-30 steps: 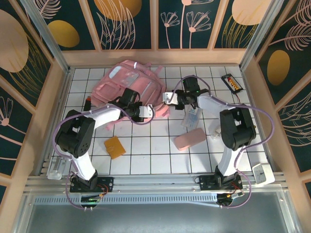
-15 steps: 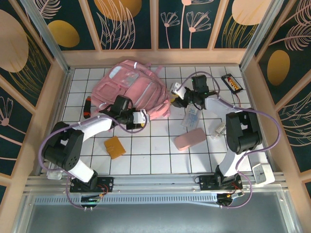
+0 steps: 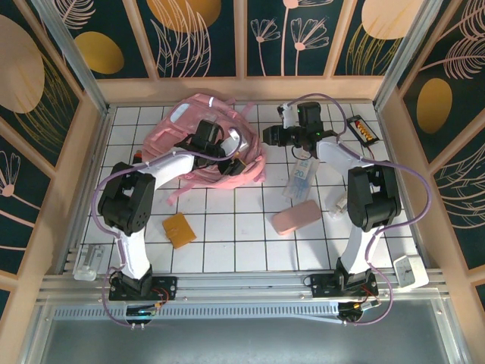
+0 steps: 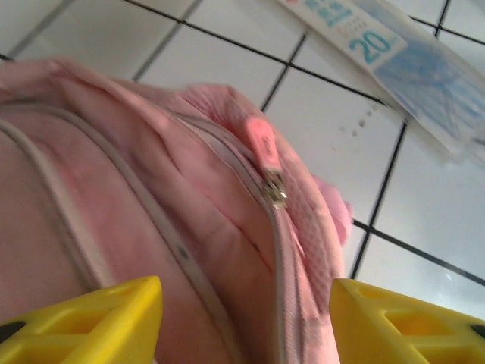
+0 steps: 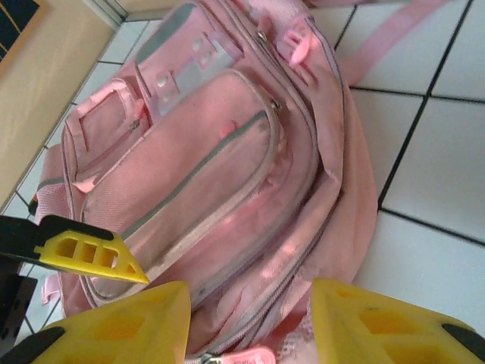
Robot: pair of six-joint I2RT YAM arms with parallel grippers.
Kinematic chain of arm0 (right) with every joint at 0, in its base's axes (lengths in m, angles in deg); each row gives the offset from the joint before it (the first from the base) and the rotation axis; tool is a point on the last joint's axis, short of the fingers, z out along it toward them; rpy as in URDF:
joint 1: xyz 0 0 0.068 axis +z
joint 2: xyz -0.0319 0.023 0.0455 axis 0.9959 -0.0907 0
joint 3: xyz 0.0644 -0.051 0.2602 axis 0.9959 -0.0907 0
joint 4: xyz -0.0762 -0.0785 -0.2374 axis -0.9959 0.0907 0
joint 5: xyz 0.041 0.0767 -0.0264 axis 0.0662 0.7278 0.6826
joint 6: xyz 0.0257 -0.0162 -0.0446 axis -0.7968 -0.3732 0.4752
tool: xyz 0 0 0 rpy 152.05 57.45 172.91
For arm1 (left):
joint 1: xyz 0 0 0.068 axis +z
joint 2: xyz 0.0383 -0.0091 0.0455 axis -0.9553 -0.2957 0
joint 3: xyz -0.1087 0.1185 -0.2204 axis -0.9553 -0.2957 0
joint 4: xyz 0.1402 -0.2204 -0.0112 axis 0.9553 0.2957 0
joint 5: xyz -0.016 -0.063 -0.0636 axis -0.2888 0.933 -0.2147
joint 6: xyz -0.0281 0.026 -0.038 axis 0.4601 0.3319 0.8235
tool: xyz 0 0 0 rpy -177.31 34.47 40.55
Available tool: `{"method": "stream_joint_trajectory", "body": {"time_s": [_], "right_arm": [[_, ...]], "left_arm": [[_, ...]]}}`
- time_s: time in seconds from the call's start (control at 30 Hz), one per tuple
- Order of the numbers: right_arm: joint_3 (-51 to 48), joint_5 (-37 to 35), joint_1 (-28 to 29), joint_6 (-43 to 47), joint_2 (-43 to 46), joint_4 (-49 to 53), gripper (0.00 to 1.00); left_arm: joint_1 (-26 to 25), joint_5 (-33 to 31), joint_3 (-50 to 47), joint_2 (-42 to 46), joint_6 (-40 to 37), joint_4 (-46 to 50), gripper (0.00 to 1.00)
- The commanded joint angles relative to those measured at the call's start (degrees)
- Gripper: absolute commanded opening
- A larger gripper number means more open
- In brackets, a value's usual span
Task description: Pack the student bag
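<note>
The student bag [image 3: 203, 138] is a large pink backpack lying flat at the back left of the table. My left gripper [image 3: 236, 154] hovers over its right side, open. In the left wrist view, the yellow fingertips [image 4: 98, 317] stand wide apart above the pink fabric, and a pink zipper pull [image 4: 261, 139] lies ahead of them. My right gripper [image 3: 274, 135] is just right of the bag, open. In the right wrist view, the bag [image 5: 212, 152] shows its front pockets and grey strips, and another zipper pull [image 5: 244, 356] sits between my fingers [image 5: 121, 326].
A clear packet marked 20 [image 3: 299, 176] lies right of the bag, and a flat pink case [image 3: 295, 218] sits nearer me. An orange pad [image 3: 178, 230] rests front left and a red-black marker [image 3: 136, 162] left of the bag. A black item [image 3: 360, 129] sits back right.
Both grippers have gone from shut to open. The left gripper moved up and farther back over the bag's right side. The right gripper moved back and slightly right.
</note>
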Motion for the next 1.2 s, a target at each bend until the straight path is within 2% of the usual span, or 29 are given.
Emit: {"method": "stream_joint_trajectory", "body": {"time_s": [0.0,0.13,0.33,0.47,0.6,0.67,0.73,0.77,0.8,0.83,0.9,1.03,1.17], "right_arm": [[2.95,3.93,-0.05,1.70,-1.38,7.16,0.46],[9.40,7.74,0.48,7.91,-7.12,16.94,0.46],[14.38,1.51,2.81,14.40,-12.01,21.93,0.46],[17.97,2.11,3.60,16.22,-15.34,25.55,0.46],[18.39,3.22,4.37,17.95,-16.76,28.19,0.46],[17.35,3.93,4.38,18.27,-16.55,28.52,0.46],[16.48,3.92,4.35,18.77,-16.34,29.03,0.46],[15.90,3.76,4.35,18.91,-16.09,29.33,0.46],[15.61,3.65,4.22,19.23,-15.81,29.63,0.46],[15.30,3.54,4.22,19.34,-15.55,29.76,0.46],[14.93,3.63,4.17,19.69,-15.06,30.23,0.46],[15.42,3.28,4.08,20.77,-14.87,32.18,0.45],[15.99,3.42,4.05,21.97,-14.84,34.99,0.44]], "left_arm": [[-0.24,5.30,1.09,-1.13,2.08,2.65,0.62],[-0.46,6.72,2.65,-3.23,1.57,3.55,0.62],[-0.43,4.02,3.60,-5.63,0.63,3.25,0.58],[-0.67,5.16,3.71,-6.31,-0.70,2.74,0.45],[-0.71,7.38,3.83,-6.63,-3.84,4.40,0.23],[-0.74,7.92,3.71,-6.78,-5.55,5.59,0.16],[-0.73,7.77,3.24,-6.85,-6.13,5.80,0.17],[-0.77,7.60,2.98,-6.94,-6.00,5.73,0.24],[-0.82,7.60,2.96,-6.95,-5.60,5.72,0.37],[-0.77,7.88,3.03,-7.02,-5.33,5.81,0.45],[-0.80,9.20,2.98,-6.98,-5.19,5.90,0.51],[-1.16,8.84,3.47,-7.62,-4.89,6.29,0.52],[-1.56,5.82,3.40,-8.43,-6.07,7.11,0.39]]}}
